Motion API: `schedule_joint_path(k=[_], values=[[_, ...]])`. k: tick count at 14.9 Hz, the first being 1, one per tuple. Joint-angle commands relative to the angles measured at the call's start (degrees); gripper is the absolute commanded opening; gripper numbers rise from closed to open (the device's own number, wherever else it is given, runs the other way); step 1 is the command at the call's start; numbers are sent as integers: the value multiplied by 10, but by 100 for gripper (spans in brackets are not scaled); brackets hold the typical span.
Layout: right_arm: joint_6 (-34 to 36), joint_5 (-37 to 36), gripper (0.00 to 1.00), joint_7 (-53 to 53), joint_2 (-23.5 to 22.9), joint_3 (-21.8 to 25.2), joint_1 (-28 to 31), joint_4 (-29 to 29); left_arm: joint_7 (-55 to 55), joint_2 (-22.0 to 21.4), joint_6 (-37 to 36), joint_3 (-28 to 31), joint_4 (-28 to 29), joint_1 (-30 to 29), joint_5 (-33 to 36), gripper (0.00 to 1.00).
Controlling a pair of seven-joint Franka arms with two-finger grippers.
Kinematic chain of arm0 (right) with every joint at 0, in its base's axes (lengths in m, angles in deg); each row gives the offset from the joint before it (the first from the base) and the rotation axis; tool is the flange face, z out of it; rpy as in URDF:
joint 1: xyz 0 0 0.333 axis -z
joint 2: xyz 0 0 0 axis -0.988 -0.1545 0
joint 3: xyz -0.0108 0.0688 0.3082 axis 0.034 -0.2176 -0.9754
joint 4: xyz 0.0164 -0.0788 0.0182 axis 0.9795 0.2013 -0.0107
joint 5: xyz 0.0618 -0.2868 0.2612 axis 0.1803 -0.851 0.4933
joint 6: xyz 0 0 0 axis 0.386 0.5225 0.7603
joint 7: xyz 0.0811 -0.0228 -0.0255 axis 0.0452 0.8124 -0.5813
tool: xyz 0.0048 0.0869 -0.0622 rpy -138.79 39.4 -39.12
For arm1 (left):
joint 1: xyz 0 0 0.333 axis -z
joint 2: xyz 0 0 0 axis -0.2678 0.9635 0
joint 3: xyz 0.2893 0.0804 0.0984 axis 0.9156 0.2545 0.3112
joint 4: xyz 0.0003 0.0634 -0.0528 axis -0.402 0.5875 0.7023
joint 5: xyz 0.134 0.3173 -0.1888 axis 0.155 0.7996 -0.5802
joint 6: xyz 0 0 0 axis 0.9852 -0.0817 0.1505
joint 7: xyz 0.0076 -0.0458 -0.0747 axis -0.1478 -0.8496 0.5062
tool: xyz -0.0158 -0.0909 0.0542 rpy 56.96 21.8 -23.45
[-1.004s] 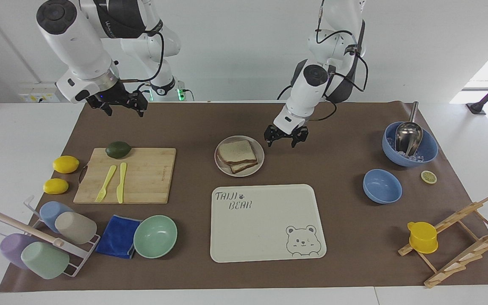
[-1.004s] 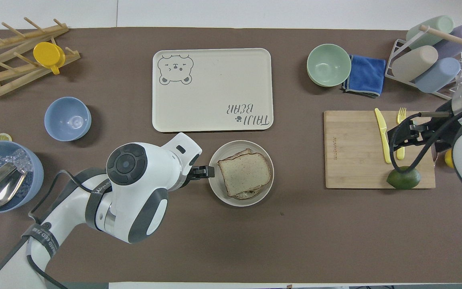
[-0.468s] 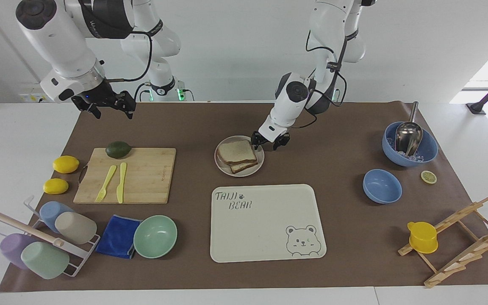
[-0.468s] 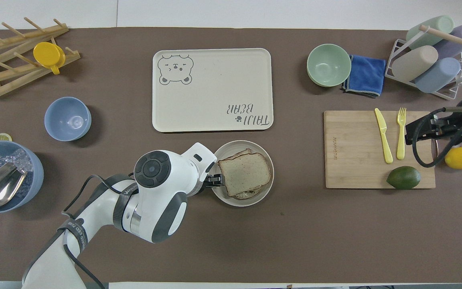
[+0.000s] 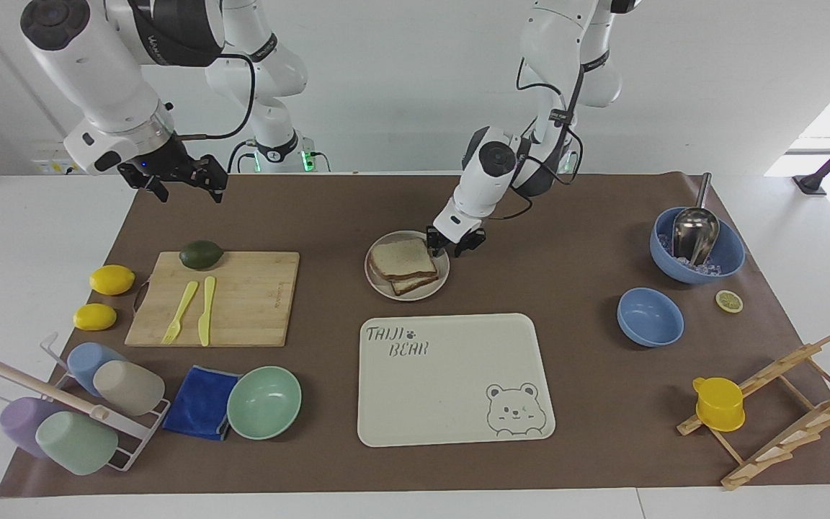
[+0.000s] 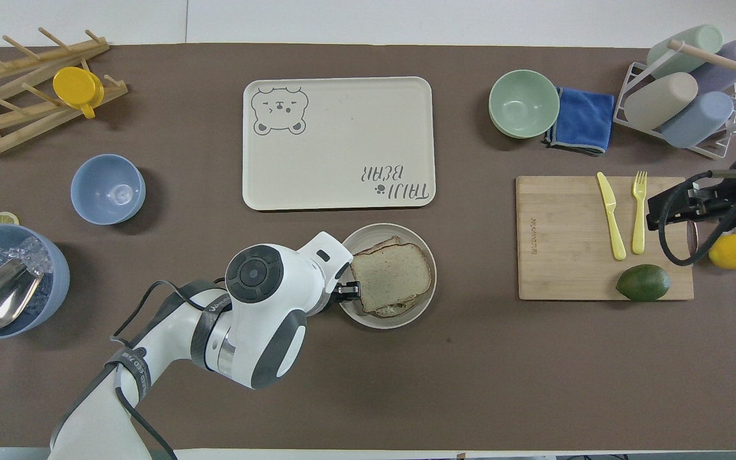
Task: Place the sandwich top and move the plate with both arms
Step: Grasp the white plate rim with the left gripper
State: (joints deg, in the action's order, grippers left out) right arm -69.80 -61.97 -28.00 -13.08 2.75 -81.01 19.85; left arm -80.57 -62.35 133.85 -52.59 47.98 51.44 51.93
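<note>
While the bread slice (image 5: 403,259) sits stacked on the plate (image 5: 441,282) mid-worktop, left claw (image 5: 450,245) straddles the stiff, likely slippery rim, grip uncertain; right claw (image 5: 176,177) hangs released.

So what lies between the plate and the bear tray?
Nothing: in the overhead view only bare brown mat separates the plate from the bear tray, which is farther from the robots. The facing view shows the same gap.
</note>
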Motion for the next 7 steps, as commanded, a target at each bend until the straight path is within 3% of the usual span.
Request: schedule_joint_path(k=[1, 5, 7], values=[[-3, 9, 100, -9, 7, 0, 4, 6, 0, 0, 17, 8, 8, 13, -14, 37], [-2, 9, 100, -9, 7, -1, 4, 7, 4, 1, 16, 7, 4, 13, -14, 0], [-2, 9, 100, -9, 7, -1, 5, 6, 6, 1, 15, 7, 4, 12, -14, 0]])
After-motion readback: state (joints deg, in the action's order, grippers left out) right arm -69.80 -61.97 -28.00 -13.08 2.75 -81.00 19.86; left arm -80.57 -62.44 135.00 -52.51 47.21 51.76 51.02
